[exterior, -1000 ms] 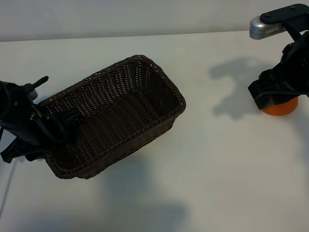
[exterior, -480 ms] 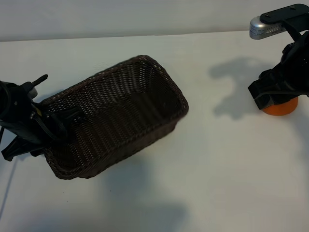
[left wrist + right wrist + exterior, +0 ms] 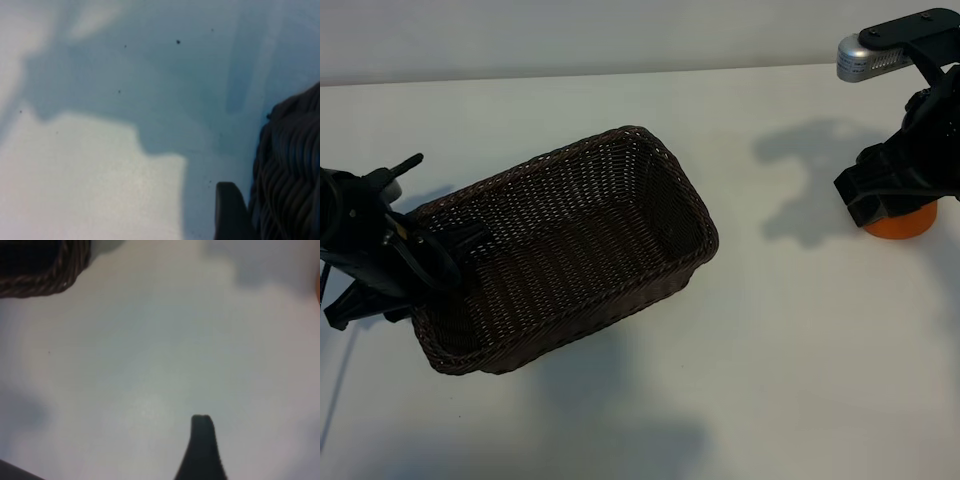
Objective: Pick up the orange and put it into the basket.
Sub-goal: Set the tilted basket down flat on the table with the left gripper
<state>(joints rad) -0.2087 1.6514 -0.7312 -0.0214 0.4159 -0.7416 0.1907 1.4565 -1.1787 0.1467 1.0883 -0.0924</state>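
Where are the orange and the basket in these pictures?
orange (image 3: 902,224): outside view, its visible lower edge under the right arm.
basket (image 3: 672,178): outside view, the braided rim on its far side.

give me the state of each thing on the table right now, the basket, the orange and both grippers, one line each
basket: upright on the table, nothing inside, left gripper at its near-left rim.
orange: on the table at far right, outside the basket, mostly hidden under the right gripper.
left gripper: closed on the basket's rim.
right gripper: low over the orange; whether it grips it cannot be told.
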